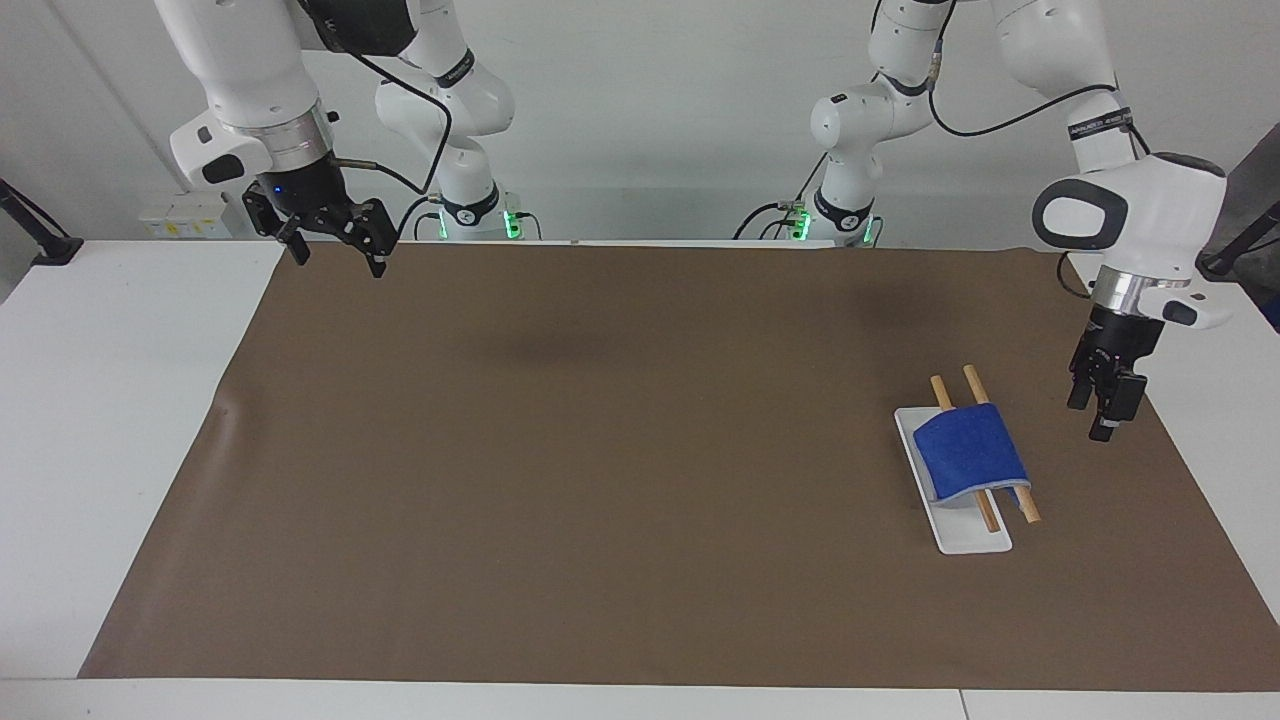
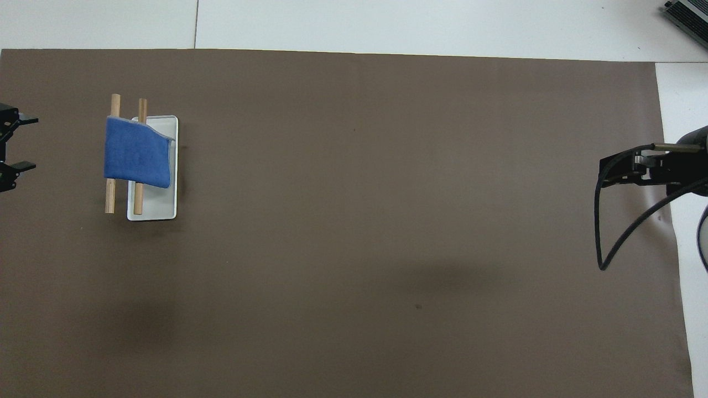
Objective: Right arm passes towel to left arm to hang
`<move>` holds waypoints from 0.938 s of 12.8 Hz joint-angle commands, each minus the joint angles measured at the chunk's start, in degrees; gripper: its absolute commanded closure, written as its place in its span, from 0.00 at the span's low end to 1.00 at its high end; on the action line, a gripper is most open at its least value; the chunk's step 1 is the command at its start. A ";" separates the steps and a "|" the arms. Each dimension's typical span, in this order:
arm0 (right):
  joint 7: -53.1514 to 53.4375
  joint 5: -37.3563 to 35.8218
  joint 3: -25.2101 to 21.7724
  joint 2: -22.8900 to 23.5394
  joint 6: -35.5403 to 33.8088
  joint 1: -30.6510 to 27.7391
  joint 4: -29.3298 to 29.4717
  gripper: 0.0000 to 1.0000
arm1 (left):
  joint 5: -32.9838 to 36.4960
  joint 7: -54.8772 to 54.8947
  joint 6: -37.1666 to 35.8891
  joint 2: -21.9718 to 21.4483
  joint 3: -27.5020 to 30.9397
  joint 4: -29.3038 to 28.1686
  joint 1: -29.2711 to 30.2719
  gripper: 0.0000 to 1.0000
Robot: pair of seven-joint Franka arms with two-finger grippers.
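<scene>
The small bright blue microfibre towel (image 1: 970, 452) (image 2: 136, 159) lay draped over two parallel round wooden rods (image 1: 1006, 468) (image 2: 113, 153) that stood above a white rectangular tray (image 1: 968, 535) (image 2: 159, 209), toward the left arm's end of the surface (image 1: 120, 420), which was covered by a brown mat (image 1: 600, 480) (image 2: 387, 221). The left hand (image 1: 1102, 412) (image 2: 12, 148) hung beside the rods, over the mat's edge, its fingers spread apart, holding nothing and clear of the cloth. The right hand (image 1: 335, 254) (image 2: 614, 168) waited in the air over the mat's edge at its own arm's end, fingers apart and empty.
</scene>
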 commanded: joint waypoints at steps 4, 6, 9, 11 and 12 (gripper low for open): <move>-1.70 -0.06 -1.27 -1.28 -0.35 0.72 -2.09 0.00 | 11.20 1.54 -16.43 4.81 1.14 16.66 -0.70 0.05; -1.70 -0.06 -1.18 -1.20 -0.26 0.55 -2.35 0.00 | 17.96 2.15 -23.73 4.72 1.41 20.98 -3.42 0.06; -1.70 0.20 -1.18 -1.20 -0.17 0.54 -2.61 0.00 | 19.84 6.88 -35.06 3.93 1.67 27.30 -5.71 0.07; -1.96 0.47 -1.18 -1.20 -0.26 0.63 -2.61 0.00 | 19.84 12.14 -43.15 3.49 2.19 30.30 -7.38 0.08; -3.01 0.81 -1.18 -1.20 -0.26 0.55 -2.53 0.00 | 19.84 17.22 -46.41 2.36 2.20 30.92 -8.00 0.09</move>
